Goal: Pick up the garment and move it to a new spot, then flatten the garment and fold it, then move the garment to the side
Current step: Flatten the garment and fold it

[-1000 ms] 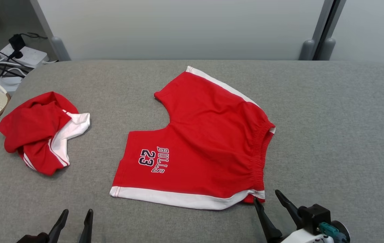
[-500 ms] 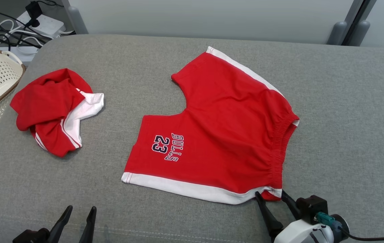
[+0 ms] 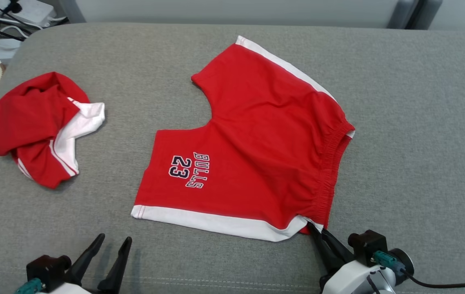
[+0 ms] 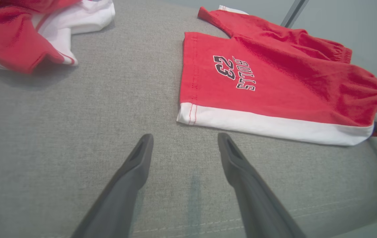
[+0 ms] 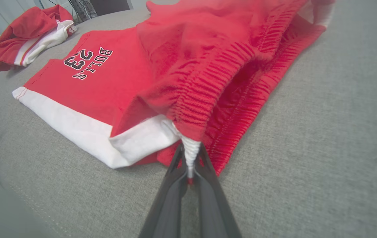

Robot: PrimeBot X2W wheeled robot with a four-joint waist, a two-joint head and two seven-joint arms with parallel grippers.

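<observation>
Right fingers (image 5: 170, 195) pinch the waistband corner of the red shorts (image 3: 248, 134); left fingers (image 4: 132, 175) spread wide nearby.

the grey upholstered surface (image 3: 420, 122) carries two items. red basketball shorts (image 3: 256, 143) printed "bulls 23" lie spread out near its centre. a crumpled red-and-white garment (image 3: 32, 126) lies well apart, toward the left edge.

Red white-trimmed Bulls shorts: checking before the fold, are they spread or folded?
Spread: the red Bulls shorts lie open on the grey cushion, both legs showing, waistband corner in the right pincer.
</observation>
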